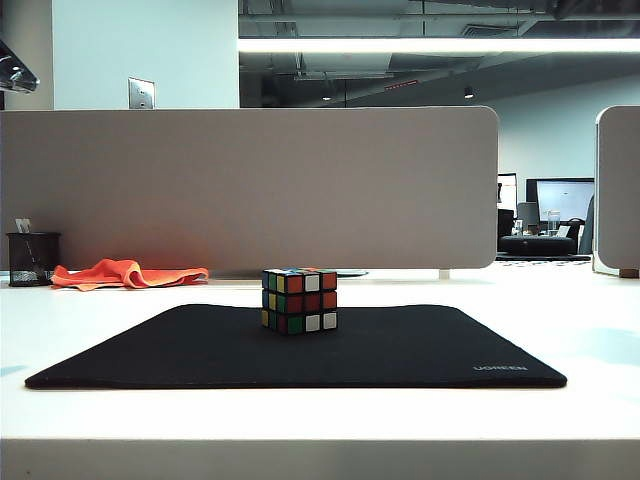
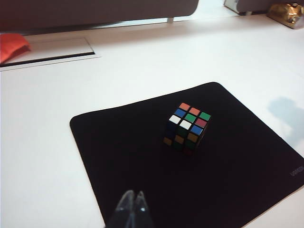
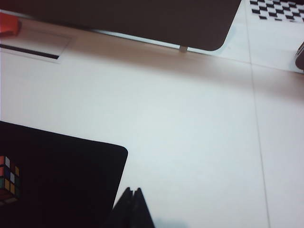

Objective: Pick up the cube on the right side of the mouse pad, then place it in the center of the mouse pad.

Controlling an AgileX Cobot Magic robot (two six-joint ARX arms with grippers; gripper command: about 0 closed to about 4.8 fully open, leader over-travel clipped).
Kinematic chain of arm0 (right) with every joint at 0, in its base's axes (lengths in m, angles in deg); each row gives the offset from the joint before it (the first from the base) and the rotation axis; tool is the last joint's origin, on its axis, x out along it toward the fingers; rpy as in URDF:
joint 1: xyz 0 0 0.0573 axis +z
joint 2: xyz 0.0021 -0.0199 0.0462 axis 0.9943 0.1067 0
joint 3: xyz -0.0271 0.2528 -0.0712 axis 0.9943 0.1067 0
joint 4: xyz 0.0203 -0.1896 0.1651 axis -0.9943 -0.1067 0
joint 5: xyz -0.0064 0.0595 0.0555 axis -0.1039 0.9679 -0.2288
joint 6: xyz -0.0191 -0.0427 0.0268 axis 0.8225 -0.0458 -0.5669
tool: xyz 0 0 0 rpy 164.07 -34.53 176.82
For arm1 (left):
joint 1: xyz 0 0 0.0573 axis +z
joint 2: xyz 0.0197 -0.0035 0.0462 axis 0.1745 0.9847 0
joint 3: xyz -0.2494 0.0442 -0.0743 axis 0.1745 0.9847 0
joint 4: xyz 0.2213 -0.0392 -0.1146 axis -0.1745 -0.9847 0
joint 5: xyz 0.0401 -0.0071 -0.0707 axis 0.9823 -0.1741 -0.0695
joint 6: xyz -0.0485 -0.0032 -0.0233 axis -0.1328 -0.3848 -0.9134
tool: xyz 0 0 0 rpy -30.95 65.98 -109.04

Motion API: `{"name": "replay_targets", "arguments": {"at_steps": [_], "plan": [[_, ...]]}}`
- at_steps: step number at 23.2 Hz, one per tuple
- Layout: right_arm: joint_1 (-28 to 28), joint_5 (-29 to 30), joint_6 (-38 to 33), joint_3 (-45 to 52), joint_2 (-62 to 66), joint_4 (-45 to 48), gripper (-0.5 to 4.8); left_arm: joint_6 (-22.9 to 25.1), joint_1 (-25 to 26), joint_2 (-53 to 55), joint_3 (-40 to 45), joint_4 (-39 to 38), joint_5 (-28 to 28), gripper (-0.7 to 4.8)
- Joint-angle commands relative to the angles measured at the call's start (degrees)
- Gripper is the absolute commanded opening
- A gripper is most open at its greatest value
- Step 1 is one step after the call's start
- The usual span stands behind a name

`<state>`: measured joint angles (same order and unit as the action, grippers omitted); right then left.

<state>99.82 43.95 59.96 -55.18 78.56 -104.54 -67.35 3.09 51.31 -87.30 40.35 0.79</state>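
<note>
A: From the exterior camera, where's the multicoloured sticker puzzle cube (image 1: 299,300)?

B: Mid-pad on the flat black rectangular mouse pad (image 1: 180,350), on the white tabletop (image 1: 560,320).

A: Left wrist camera?

B: Left claw (image 2: 133,202) clenched, empty, above the pad's edge.

A: Right wrist?

B: Right claw (image 3: 132,197) looks clenched, though it's dim, by the pad's corner.

Mouse pad (image 1: 400,350): matt black, fabric-like surface. Cube (image 1: 299,300): black frame, glossy coloured stickers. Table (image 1: 320,415): smooth white, faint sheen. Divider panel (image 1: 250,190): matt grey. Cloth (image 1: 128,273): crumpled orange fabric. Left gripper (image 2: 133,202) fingertips: translucent, glossy.
</note>
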Motion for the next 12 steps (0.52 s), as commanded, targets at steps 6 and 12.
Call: {"name": "replay_targets", "arguments": {"at_steps": [6,12], "plan": [[0.1,0.1,-0.1,23.2,-19.0,17.8,-0.06,1.7,0.1,-6.3,-0.3,-2.5,7.9,-0.06],[0.1,0.0,-0.5,31.3,-27.2,20.5,-0.06,1.5,0.1,-9.2,0.1,-2.5,11.1,-0.06]]}}
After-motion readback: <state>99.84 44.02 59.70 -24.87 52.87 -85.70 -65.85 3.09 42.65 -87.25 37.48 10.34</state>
